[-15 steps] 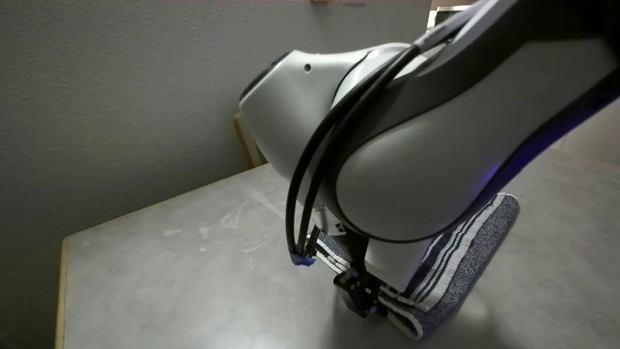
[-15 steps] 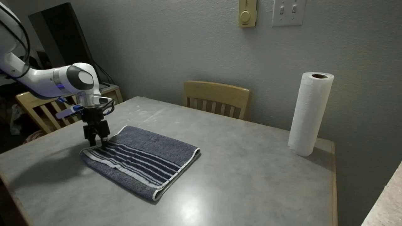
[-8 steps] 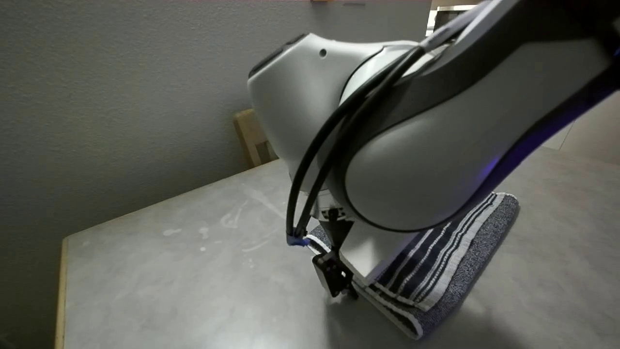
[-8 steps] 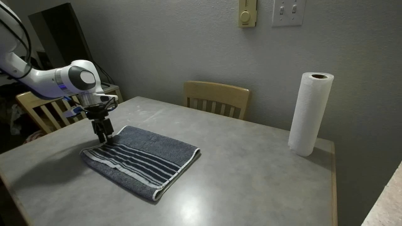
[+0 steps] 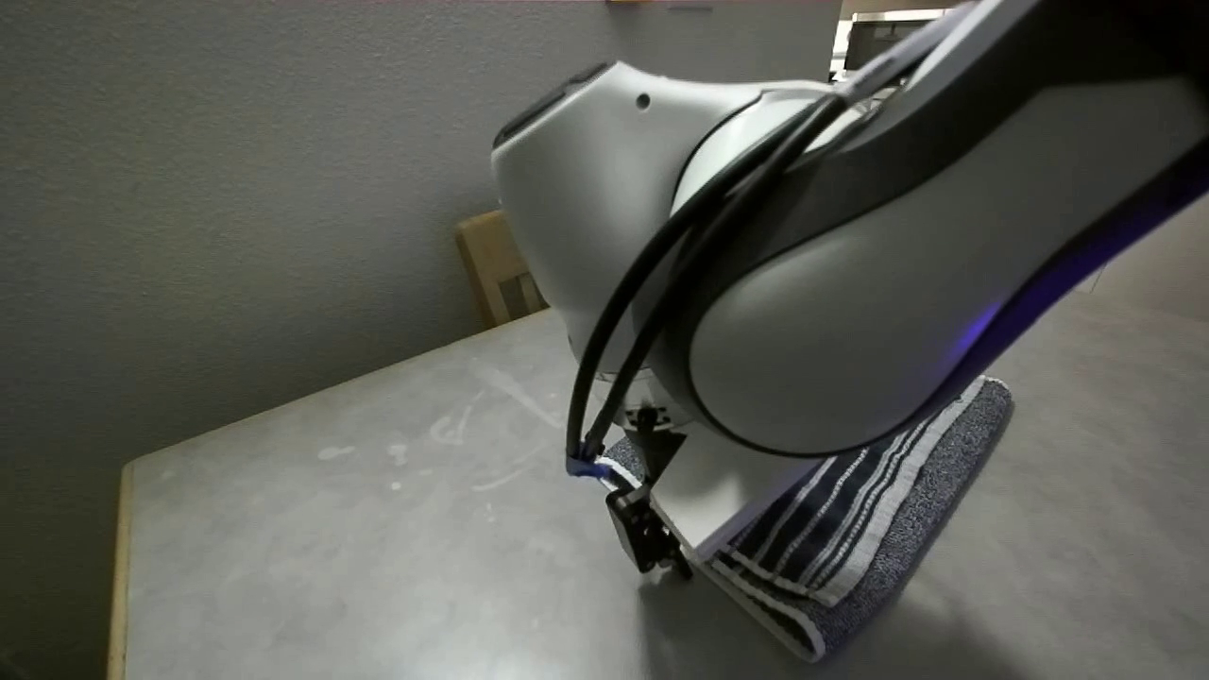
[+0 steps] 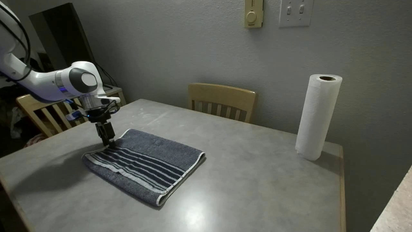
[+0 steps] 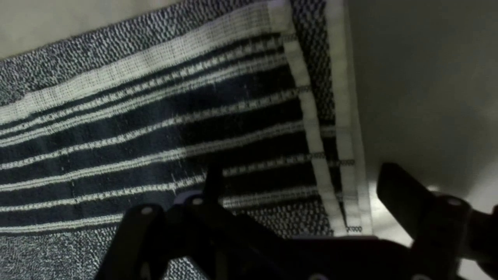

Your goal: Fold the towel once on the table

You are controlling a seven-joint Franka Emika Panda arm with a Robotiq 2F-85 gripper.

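Hand (image 7: 300, 174) straddles towel (image 6: 146, 162) edge (jaws wide apart); table (image 6: 254, 172) all around.

Dim ltg w/ white glare (image 6: 194, 215) on tbl (image 6: 251, 167), soft shadow (image 6: 53, 172) nr towel (image 6: 146, 161), wrist-view gripper (image 7: 301, 181) near-black.

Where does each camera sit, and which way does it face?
An exterior view: close beside the white jointed arm, looking down over the light grey matte tabletop; the arm fills much of it.
An exterior view: farther off, facing the grey wall and white cylindrical paper roll; arm and black two-fingered pincer show.
Wrist view: mounted above the pincer, facing down at the striped grey-blue terry towel; only pincer parts show.
Both exterior views share arm, towel and tabletop.
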